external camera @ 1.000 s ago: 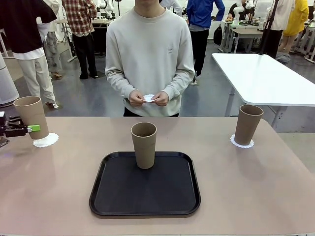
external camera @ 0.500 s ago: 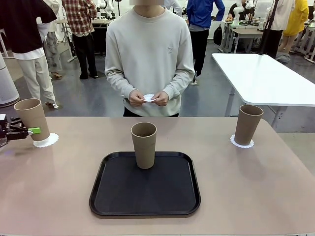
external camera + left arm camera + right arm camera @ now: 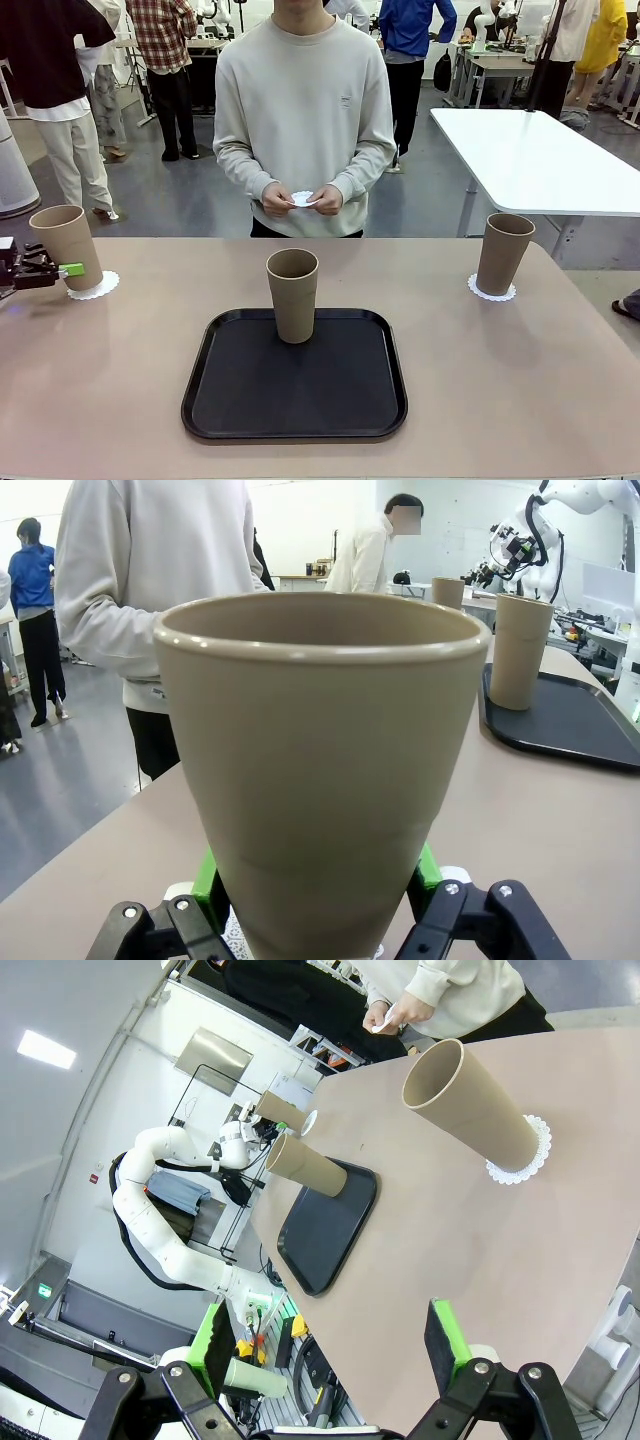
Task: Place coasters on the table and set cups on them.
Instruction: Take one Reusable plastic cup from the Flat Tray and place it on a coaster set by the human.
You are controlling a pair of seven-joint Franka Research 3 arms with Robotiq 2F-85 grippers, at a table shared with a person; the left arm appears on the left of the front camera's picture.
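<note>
1. The left gripper (image 3: 70, 268) is clamped on the lower part of one of the cups (image 3: 65, 240). In the left wrist view its green pads (image 3: 212, 878) press on either side of the cup's tapered wall.
2. That cup stands upright over a coaster (image 3: 96, 286) at the far left corner of the table (image 3: 500, 380). A scrap of the white lace shows under its base in the left wrist view. Whether the base is touching the paper cannot be told.
3. A second cup (image 3: 293, 295) stands upright on the black tray (image 3: 295, 400), at the middle of the tray's far edge. The tray lies at the middle of the table's near edge.
4. A third cup (image 3: 503, 252) stands on its own coaster (image 3: 492, 292) near the table's far right corner, with the lace showing all round its base.
5. The right gripper (image 3: 330, 1345) hangs over the table by its right edge, with its jaws spread wide and nothing between them.
6. The person at the far edge holds the last coaster (image 3: 303, 199) between both hands (image 3: 325, 200) at waist height, off the table.
</note>
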